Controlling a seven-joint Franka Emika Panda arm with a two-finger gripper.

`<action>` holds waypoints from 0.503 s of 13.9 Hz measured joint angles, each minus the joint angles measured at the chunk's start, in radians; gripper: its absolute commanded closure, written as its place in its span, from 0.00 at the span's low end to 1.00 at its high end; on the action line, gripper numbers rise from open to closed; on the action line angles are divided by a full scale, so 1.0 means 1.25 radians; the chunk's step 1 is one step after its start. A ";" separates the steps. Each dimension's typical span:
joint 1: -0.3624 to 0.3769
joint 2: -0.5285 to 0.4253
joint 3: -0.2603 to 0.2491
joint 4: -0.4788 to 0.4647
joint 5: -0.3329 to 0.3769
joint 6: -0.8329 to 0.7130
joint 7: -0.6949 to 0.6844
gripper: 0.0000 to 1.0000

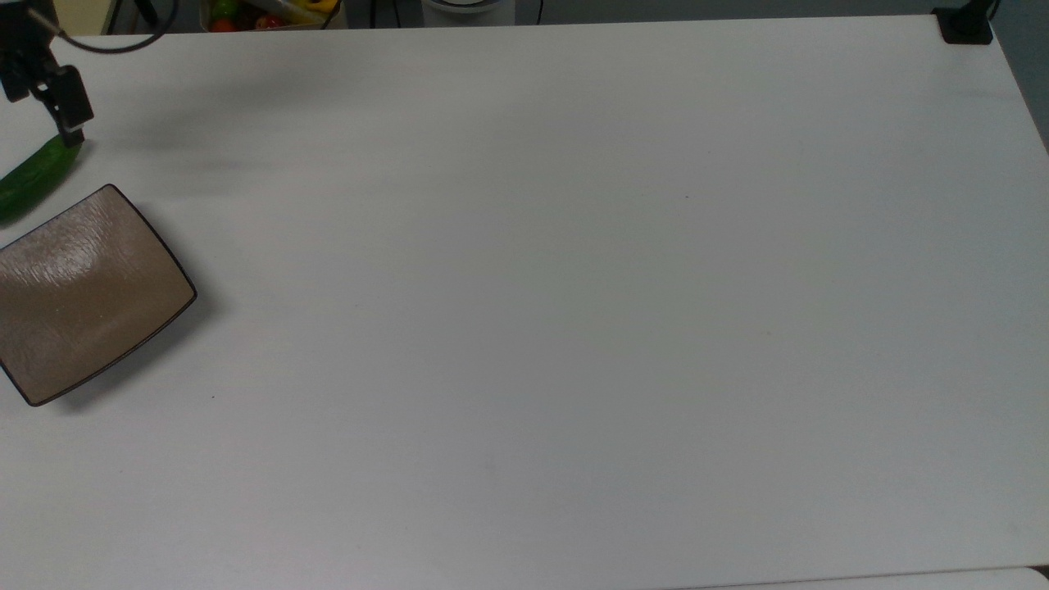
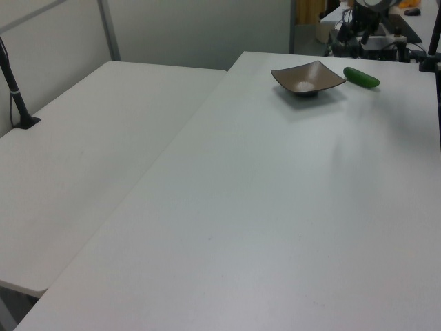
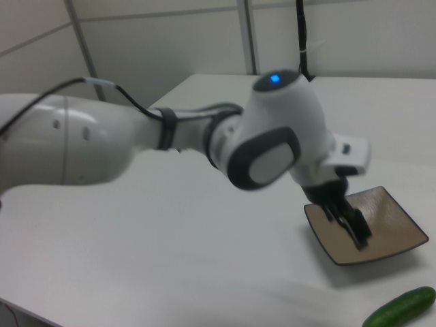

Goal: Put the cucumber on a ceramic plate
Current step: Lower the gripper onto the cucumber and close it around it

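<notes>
Cucumber lies at the far left edge of the top view, flat on the white table, slanting from lower left up to the right, with part of its length cut off by that edge. Just above its upper tip in the top view hangs the gripper, a dark finger pointing down toward that rounded end; it does not touch the cucumber, and the jaws are wide apart. Below the cucumber in the top view sits the ceramic plate, a glossy brown square turned cornerwise, near the cucumber but apart from it, with nothing on it. In the left view the plate stands near the table's far end with the cucumber just to its right, both resting on the tabletop and separated by a strip of white. In the right view the white arm reaches in from the left, its gripper in front of the plate, while the cucumber lies at the lower right corner, off the plate.
</notes>
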 measured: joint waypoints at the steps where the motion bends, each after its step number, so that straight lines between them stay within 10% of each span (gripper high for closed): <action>1: -0.020 0.026 0.000 -0.001 -0.016 0.026 0.000 0.00; 7: -0.096 0.130 0.000 -0.001 -0.047 0.167 -0.006 0.00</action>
